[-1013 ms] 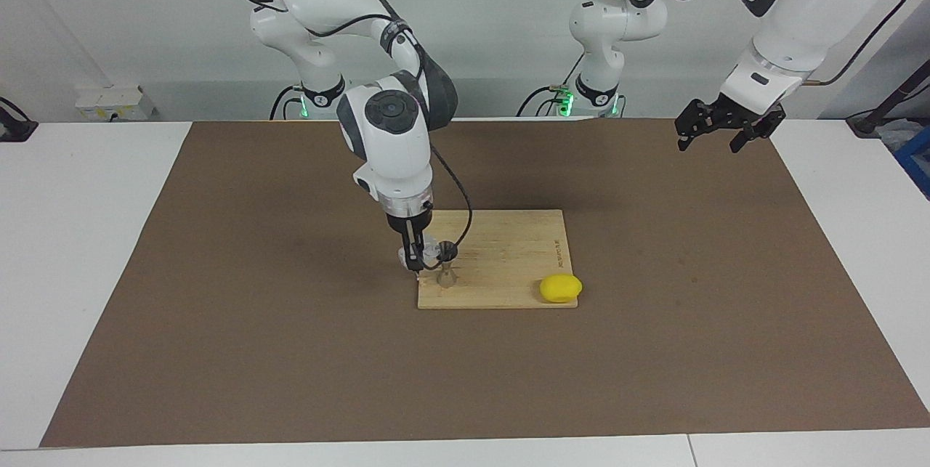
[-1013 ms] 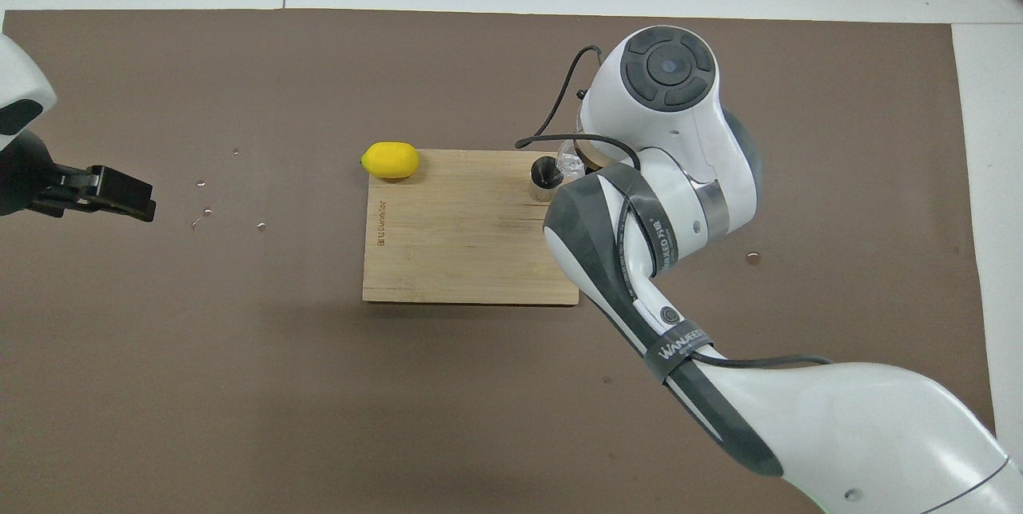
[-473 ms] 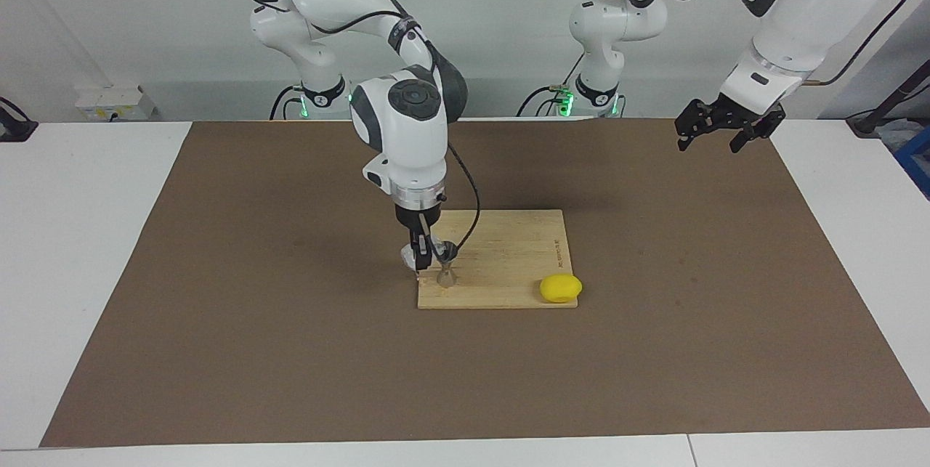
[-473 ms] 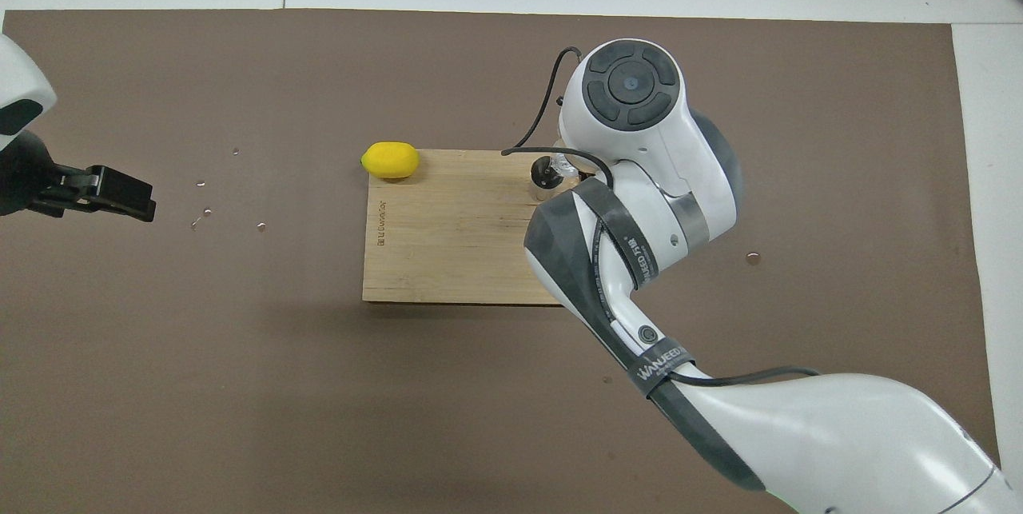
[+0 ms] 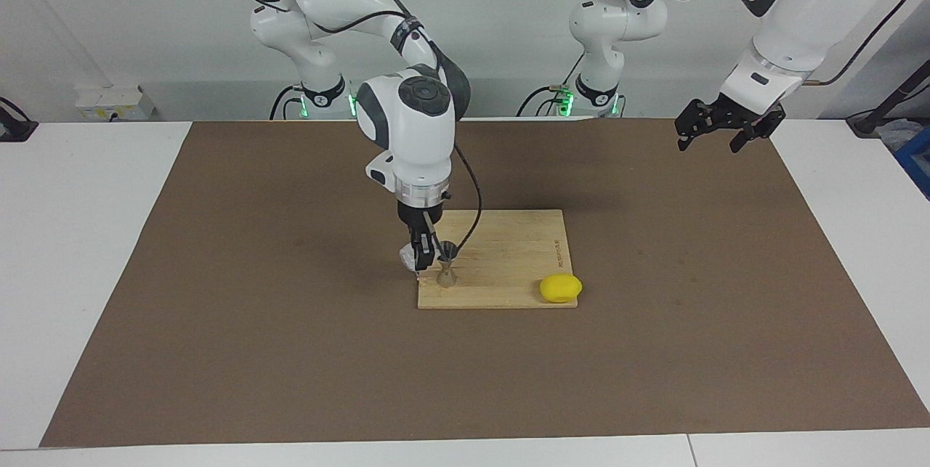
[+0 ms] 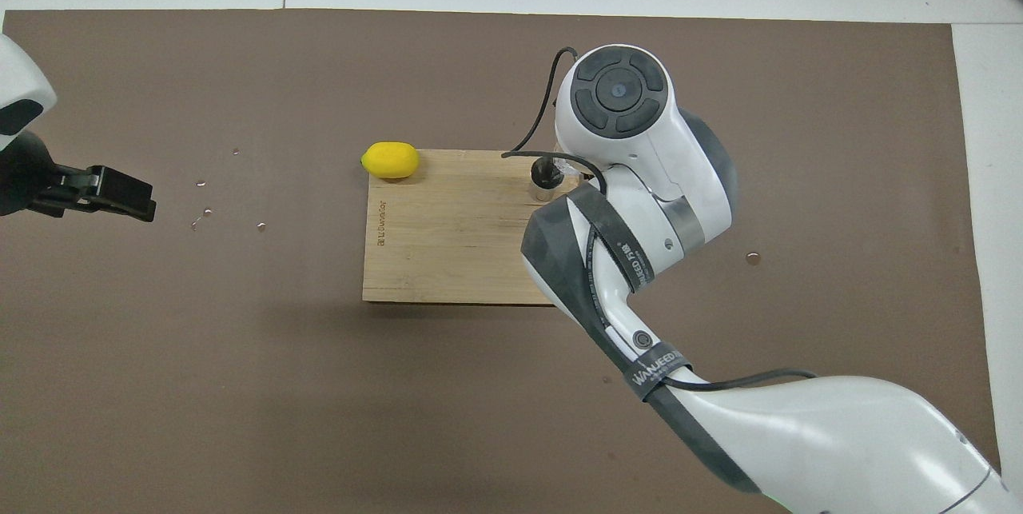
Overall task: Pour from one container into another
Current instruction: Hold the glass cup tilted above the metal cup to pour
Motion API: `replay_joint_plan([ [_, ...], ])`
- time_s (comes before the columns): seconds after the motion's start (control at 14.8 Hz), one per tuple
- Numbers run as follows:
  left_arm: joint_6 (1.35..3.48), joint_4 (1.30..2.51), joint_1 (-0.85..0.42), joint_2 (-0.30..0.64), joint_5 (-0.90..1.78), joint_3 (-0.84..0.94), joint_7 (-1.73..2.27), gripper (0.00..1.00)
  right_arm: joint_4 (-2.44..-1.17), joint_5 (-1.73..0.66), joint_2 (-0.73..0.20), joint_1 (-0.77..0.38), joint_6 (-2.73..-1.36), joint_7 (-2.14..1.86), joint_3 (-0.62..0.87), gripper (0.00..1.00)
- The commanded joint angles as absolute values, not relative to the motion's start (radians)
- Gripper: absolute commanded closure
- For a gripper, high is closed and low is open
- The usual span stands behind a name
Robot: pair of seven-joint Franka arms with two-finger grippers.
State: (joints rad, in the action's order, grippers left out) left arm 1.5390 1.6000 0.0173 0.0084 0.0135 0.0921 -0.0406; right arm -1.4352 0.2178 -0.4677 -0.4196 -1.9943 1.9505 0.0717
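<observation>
Glass cup [image 5: 408, 256], clear and ribbed, is gripped by the right tool [image 5: 419, 258], whose fingers are closed on it; it is held at the edge of the bamboo cutting board [image 5: 508, 256] toward the right arm's end of the desk [image 5: 94, 234], just beside the metal jigger [image 5: 446, 264]. Whether the cup is tilted cannot be told. The jigger is seen standing upright on the board, its dark mouth facing up in the overhead view [image 6: 546, 171]. A lemon [image 5: 560, 288] is found at the board's corner farthest from the robots, toward the left arm's end. The left tool [image 5: 721, 131] is held with its fingers spread open and nothing between them, raised over the brown mat [image 5: 290, 365], well apart from the board, where the left arm waits.
</observation>
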Motion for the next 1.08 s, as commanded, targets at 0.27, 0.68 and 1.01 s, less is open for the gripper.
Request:
replay_joint_plan([
  [0.27, 1.557, 1.632, 0.009, -0.02, 0.021, 0.08, -0.051, 0.0, -1.405, 0.265, -0.476, -0.431, -1.956, 1.94, 0.075, 1.0],
  [0.68, 1.557, 1.632, 0.008, -0.02, 0.021, 0.08, -0.051, 0.0, -1.405, 0.252, -0.474, -0.428, -1.956, 1.94, 0.077, 1.0],
  [1.01, 1.557, 1.632, 0.009, -0.02, 0.021, 0.08, -0.051, 0.0, -1.407, 0.21, -0.462, -0.416, -1.96, 1.939, 0.086, 1.0],
])
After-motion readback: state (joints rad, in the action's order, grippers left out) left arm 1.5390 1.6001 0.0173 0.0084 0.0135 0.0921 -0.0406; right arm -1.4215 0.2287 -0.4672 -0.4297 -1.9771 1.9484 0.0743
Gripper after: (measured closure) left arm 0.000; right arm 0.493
